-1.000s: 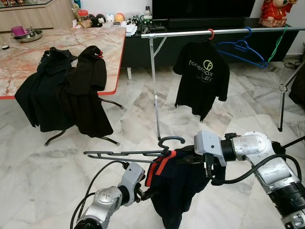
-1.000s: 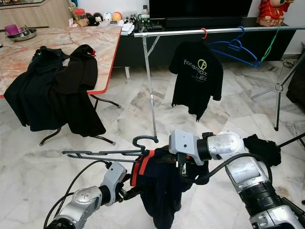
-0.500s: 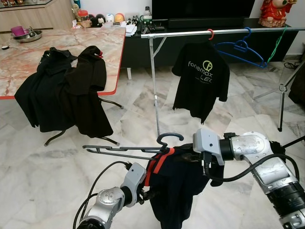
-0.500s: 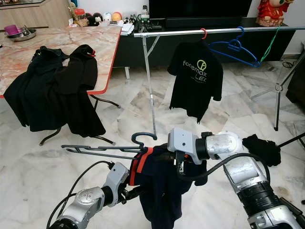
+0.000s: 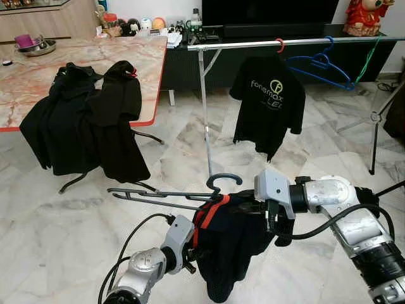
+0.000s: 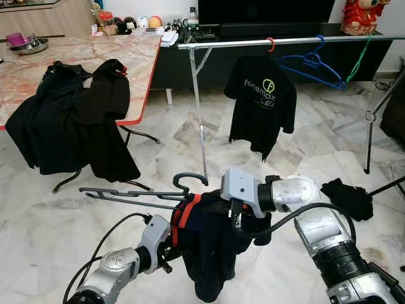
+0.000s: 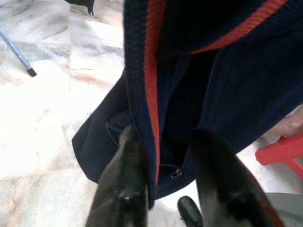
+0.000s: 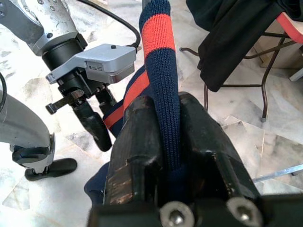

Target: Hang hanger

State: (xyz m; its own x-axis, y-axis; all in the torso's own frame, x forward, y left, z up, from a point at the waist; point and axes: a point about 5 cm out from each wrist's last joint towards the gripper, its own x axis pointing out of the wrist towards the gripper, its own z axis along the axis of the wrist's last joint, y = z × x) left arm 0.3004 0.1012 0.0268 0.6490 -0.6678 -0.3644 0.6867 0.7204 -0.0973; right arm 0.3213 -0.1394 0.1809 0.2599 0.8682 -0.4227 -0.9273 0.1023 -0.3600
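Both arms are near the dark hanger (image 5: 166, 196), at lower centre. Right gripper (image 8: 163, 142) clamps the navy garment (image 5: 231, 244) by its red-striped collar; left gripper (image 7: 173, 189) straddles its edge, fingers parted
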